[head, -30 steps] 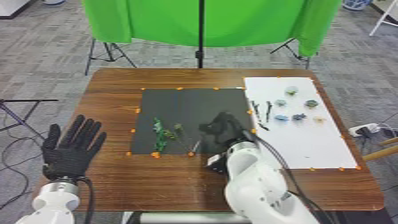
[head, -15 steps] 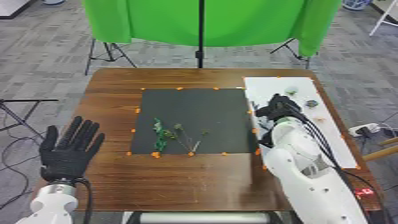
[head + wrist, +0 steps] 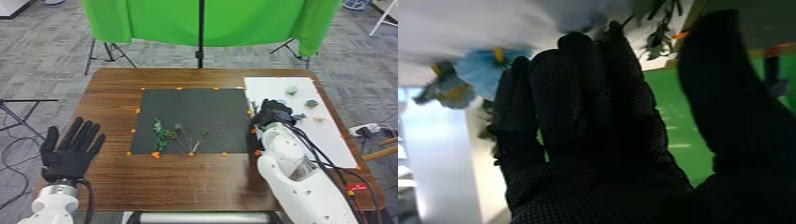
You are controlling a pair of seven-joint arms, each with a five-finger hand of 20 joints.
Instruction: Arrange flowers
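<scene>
Although green sprigs (image 3: 159, 132) lie on the black sheet (image 3: 182, 107), the arrangement looks only partly done, with blossoms (image 3: 311, 103) loose on the white sheet (image 3: 330, 147); the right robot hand (image 3: 273, 113), thumb wide, is at that sheet's edge, the left robot hand (image 3: 68, 157) spread wide

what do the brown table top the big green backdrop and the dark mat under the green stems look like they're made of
The brown rectangular tabletop looks like wood or veneer, semi-gloss: streaky grain, soft shine. The green hanging backdrop seems matte cloth, falling in loose folds. The dark grey rectangular mat could be paper, card or felt: it's flat and dull, so I can't say which.
</scene>
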